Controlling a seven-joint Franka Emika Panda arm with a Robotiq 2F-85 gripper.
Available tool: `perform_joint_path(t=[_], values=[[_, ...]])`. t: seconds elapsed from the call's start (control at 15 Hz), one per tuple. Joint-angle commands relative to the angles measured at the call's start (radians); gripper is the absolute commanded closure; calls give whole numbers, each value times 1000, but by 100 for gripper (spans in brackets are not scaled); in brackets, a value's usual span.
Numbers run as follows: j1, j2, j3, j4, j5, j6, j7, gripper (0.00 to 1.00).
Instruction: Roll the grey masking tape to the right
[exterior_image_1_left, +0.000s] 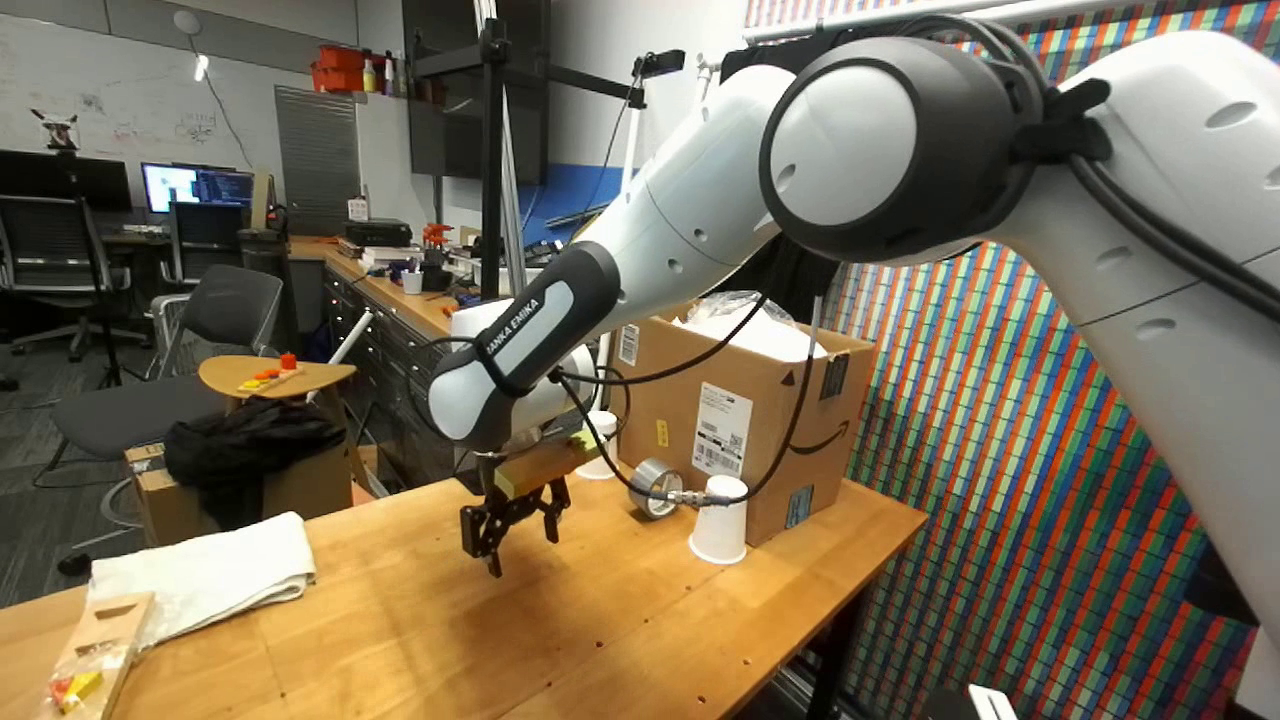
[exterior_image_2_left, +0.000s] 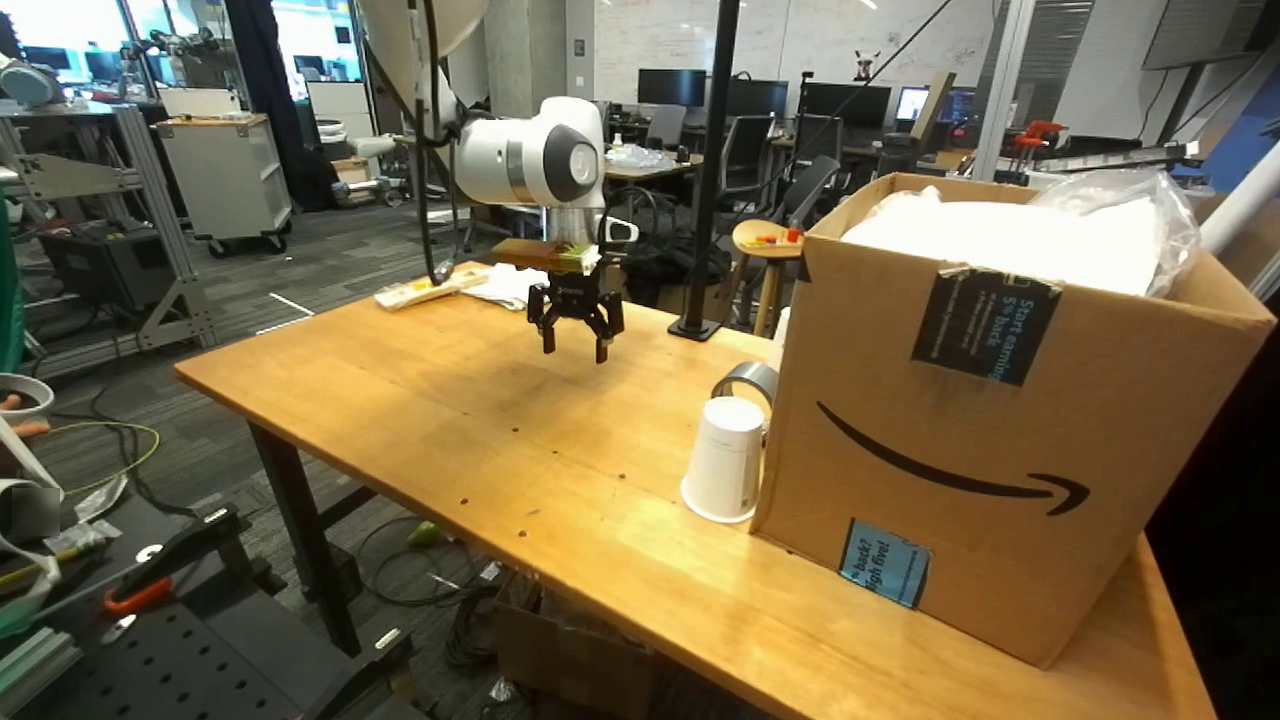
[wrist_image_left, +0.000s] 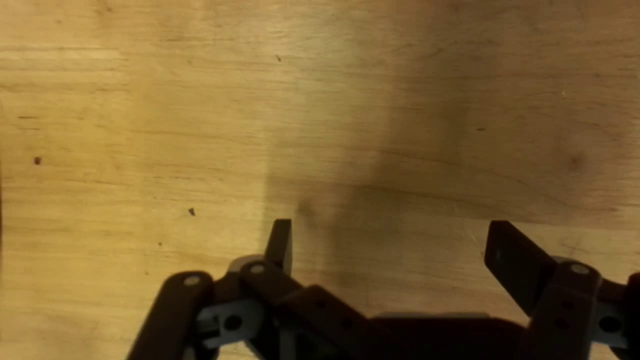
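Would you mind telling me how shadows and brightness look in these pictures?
Wrist view: soft shadow dims the middle and upper right of the table, and the gripper looks mostly dark; both exterior views: a soft shadow lies on the table beneath the gripper; in an exterior view, a background monitor glows brightly.

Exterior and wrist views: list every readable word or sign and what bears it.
"ANKA EMIKA", start hidden: robot arm
"Start earning 5% back": black tape, big cardboard box
"back? ... five!", line starts unclear: blue tape, same box
Curved arrow: same box
Too small or blurred: shipping label, yellow label, whiteboard, monitor, other small print
Wrist view: none
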Motion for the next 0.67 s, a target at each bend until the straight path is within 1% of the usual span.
perform_joint_path(t=[0.0,0.33,0.6], values=[[-32,-67,-12,-81,17,40,-58,0],[-82,-88,-13,-113,22,61,-118,0],[-105,-86,-7,-121,27,76,-157,0]])
